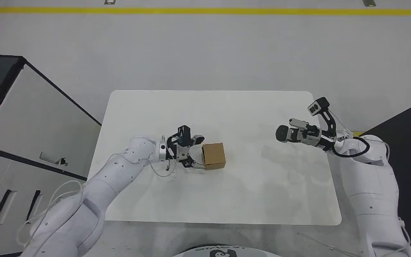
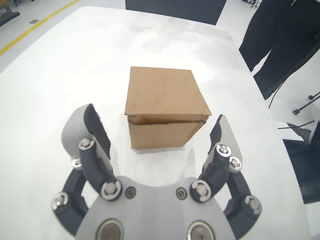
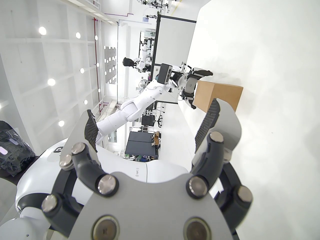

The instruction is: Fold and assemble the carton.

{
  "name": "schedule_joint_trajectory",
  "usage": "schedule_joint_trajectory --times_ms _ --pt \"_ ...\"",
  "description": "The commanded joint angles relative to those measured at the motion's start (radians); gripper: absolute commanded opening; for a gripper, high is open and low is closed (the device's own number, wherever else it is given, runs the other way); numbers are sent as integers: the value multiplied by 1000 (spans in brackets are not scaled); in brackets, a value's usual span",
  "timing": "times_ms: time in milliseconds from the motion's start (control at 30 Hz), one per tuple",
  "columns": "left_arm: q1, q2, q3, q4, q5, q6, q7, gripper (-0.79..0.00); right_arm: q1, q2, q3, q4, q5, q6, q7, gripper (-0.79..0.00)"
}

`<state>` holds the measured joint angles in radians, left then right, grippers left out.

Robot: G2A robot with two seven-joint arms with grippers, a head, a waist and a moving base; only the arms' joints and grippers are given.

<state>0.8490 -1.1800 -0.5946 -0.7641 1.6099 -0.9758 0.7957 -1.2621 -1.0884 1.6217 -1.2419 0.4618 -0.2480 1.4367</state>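
At the middle of the table [image 1: 270, 193]: the carton [image 2: 162, 93] stands as a closed cube, its top flap slightly raised along the near edge.
Left gripper [image 1: 192, 153]: spread wide, empty, just beside the carton.
Right gripper [image 3: 152, 106]: spread, empty, well apart from it.
Handling: probably light, thin cardboard that dents easily; pinch opposite walls gently or press the flap's edge.
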Motion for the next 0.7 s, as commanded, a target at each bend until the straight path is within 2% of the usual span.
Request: schedule_joint_trajectory --times_ms 0,233,500,667 --pt "9 18 -16 -26 9 -18 9 0 0 0 0 0 0 0 0 0" --pt "65 90 -104 -153 0 -37 12 0 0 0 0 0 0 0 0 0" --pt "163 197 -211 -360 -70 -37 -34 0 0 0 0 0 0 0 0 0" --pt "163 197 -211 -360 -70 -37 -34 0 0 0 0 0 0 0 0 0"
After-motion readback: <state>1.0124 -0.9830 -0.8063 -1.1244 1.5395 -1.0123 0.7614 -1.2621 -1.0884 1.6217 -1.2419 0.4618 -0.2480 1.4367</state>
